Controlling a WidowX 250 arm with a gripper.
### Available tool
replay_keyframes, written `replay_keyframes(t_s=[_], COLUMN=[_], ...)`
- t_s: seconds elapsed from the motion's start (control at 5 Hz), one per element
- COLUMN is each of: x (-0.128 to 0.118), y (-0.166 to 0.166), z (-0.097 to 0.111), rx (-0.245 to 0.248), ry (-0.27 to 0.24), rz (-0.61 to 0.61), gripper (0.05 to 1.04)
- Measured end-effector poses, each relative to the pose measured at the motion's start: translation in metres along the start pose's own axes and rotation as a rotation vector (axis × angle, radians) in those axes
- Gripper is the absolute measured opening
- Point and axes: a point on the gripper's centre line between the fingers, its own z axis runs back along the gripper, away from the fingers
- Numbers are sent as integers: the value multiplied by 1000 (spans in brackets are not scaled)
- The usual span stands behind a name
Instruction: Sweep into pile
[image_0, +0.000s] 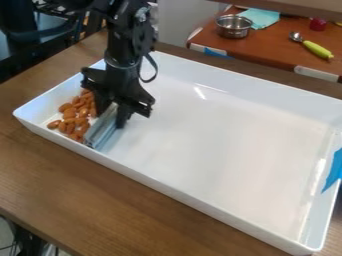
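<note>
Pinching a grey scraper (100, 131) between its fingers, the gripper (112, 115) has almonds (83, 113) beside the blade, toward the white tray's (50, 92) left edge.

bright, soft light; small glare streak on white tray (220, 150), sheen near its right end; upper left darker.

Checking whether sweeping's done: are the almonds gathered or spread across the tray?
Mostly gathered: the almonds form one loose cluster at the tray's left end as pictured, not scattered over its floor.
</note>
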Motion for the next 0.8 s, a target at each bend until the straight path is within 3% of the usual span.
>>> replay_keyframes(t_s=[0.4, 0.6, 0.8], x=[14, 17, 10], y=[25, 28, 16], z=[-10, -10, -6], rx=[122, 147, 89], ry=[-58, -79, -38], rz=[6, 28, 54], gripper=[381, 381, 381])
